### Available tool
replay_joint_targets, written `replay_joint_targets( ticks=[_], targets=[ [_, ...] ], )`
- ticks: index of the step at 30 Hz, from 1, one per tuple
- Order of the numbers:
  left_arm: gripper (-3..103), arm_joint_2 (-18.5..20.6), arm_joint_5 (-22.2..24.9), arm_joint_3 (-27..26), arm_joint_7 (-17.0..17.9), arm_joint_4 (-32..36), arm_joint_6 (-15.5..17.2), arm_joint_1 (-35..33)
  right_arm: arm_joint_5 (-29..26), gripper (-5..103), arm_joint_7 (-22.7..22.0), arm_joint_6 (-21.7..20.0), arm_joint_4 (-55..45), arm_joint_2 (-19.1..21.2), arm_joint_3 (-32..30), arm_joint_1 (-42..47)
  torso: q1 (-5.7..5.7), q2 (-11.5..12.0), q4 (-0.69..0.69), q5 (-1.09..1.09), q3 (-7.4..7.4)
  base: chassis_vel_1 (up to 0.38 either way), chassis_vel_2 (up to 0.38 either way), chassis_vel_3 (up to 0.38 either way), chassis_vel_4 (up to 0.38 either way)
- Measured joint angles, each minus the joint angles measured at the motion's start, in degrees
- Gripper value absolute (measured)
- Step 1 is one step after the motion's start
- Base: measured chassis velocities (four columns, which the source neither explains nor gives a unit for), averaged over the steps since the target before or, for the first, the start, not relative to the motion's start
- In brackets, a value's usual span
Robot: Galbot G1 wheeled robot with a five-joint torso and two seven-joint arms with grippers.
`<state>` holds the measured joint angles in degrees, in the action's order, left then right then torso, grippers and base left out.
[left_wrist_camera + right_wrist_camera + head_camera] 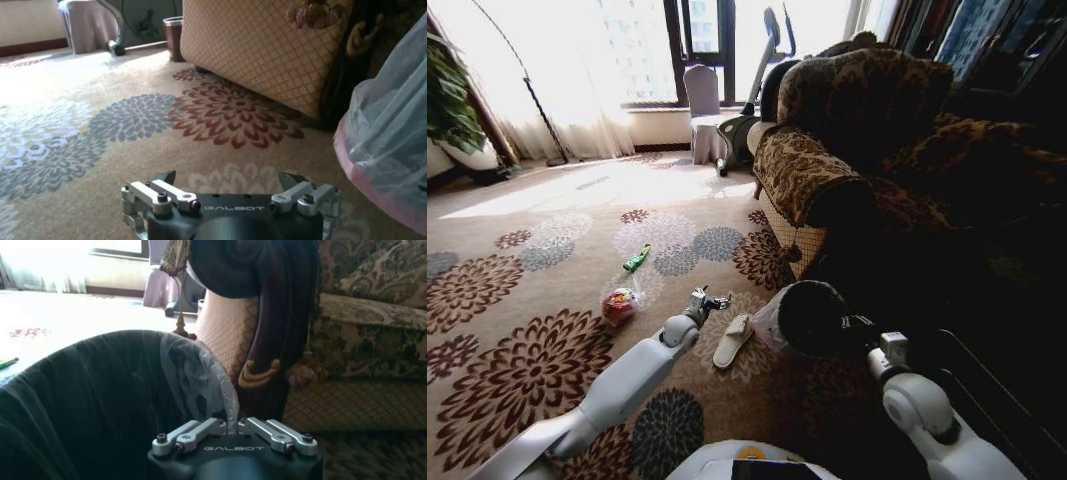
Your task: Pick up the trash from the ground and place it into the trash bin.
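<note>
The trash bin point(812, 318), a black bucket with a whitish-pink liner, stands on the carpet by the sofa corner. My right gripper point(859, 326) is at its rim. In the right wrist view that gripper point(231, 424) is shut on the edge of the thin liner point(200, 380). My left gripper point(712, 300) hovers over the carpet just left of the bin. It is open and empty point(228, 182), with the liner point(393, 145) beside it. Trash lies to the left: a red-white round packet point(619, 305) and, farther off, a green wrapper point(636, 259), the wrapper point(7, 362) also visible past the bin.
A pale slipper point(732, 340) lies between my left gripper and the bin. The patterned sofa point(867, 150) fills the right side. A covered chair point(702, 105) and a brown cylinder point(173, 32) stand beyond it. A potted plant point(452, 110) is at far left. Open carpet spreads left.
</note>
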<state>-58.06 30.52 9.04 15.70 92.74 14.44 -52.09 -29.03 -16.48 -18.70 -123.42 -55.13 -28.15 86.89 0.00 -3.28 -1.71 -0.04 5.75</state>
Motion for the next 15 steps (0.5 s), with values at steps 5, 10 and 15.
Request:
replay_joint_targets(
  ticks=[5,10,15],
  targets=[
    [100,0.55,0.39,-0.08,0.10,1.37,-1.21,-1.08,-0.48,2,0.06,0.01,-0.87,-0.45,-0.56,1.08,0.00,0.00,0.05,0.03,0.00,0.000,0.000,0.000,0.000],
    [100,0.69,0.77,-0.05,-0.51,1.28,-0.30,-0.93,-0.53,2,0.58,-0.23,-1.33,-0.66,-1.00,1.90,0.00,0.00,0.06,0.06,0.00,0.000,0.000,0.000,0.000],
    [100,-0.31,3.39,0.70,-2.33,-3.44,1.25,0.85,-0.72,2,1.10,-1.05,-1.63,-0.53,-2.24,3.20,0.00,0.00,0.04,0.04,0.00,0.000,0.000,0.000,0.000]
  ],
)
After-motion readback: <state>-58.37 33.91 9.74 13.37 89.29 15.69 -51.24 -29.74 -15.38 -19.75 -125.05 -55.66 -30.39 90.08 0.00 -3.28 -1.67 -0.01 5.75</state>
